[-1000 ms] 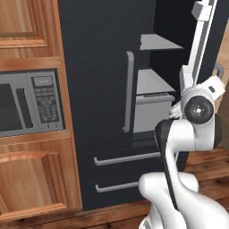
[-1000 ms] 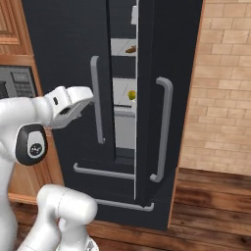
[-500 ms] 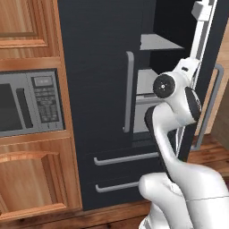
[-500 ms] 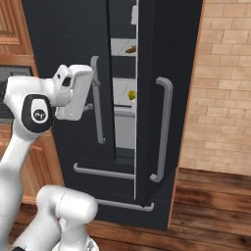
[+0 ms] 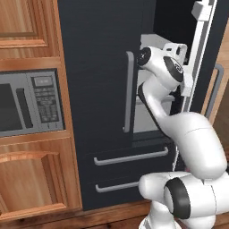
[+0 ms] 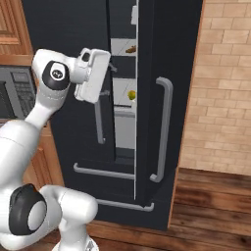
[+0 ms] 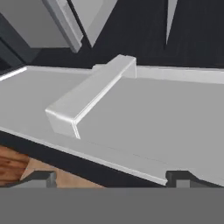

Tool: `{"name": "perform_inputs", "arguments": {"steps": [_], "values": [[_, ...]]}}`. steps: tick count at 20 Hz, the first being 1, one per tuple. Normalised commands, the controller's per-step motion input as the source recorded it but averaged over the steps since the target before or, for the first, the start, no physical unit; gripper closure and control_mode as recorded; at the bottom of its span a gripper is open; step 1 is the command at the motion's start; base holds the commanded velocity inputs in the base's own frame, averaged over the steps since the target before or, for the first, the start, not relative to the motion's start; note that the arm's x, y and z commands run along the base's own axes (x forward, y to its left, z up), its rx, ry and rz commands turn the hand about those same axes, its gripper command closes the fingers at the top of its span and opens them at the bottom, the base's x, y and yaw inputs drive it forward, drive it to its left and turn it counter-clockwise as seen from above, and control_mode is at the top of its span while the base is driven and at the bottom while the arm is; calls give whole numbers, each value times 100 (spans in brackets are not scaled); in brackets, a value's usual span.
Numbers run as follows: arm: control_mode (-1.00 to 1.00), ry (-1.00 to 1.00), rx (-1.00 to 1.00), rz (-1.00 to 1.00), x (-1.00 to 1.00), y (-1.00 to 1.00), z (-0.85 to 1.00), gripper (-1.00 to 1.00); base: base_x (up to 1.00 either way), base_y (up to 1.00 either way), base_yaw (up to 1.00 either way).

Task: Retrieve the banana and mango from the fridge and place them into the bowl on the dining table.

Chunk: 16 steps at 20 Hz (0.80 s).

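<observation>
Banana (image 6: pixel 130 49) is sitting on an upper shelf inside the fridge (image 6: pixel 171 49). The mango (image 6: pixel 131 95) is on the next shelf down, pretty much straight below it. In the right base view both peek out through the narrow gap between the two doors, and neither has budged over the last second.

What did change is the arm. A second ago it was folded low in front of the doors, and now it's swung up. The hand (image 6: pixel 109 68) is parked right at the gap, roughly between the banana's shelf and the mango's. Its fingers are spread wide with nothing between them, so no fruit grabbed yet.

The hand view (image 7: pixel 111 177) looks at the pale grey inner side of the open right door with a white door bin on it. No fruit in that shot, so I'd guess it isn't lined up on either one yet.

My read is the door-opening part is done and the first reach is just starting. That gap looks tight from the right side, so clipping the door edge going in is the thing I'd worry about. Mango looks like the nearer target.
</observation>
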Motion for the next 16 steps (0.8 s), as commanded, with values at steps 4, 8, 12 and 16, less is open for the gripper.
{"name": "perform_inputs", "arguments": {"steps": [4, 8, 12, 16], "values": [[-100, 5, -4, -3, 92, -45, -7, -100, 0, 0, 0], [-100, 8, -3, 0, 100, -40, -20, -100, 0, 0, 0], [-100, 12, -3, 0, 99, -49, -9, -100, 0, 0, 0], [-100, 9, -3, 0, 79, -62, -2, -100, 0, 0, 0]]}}
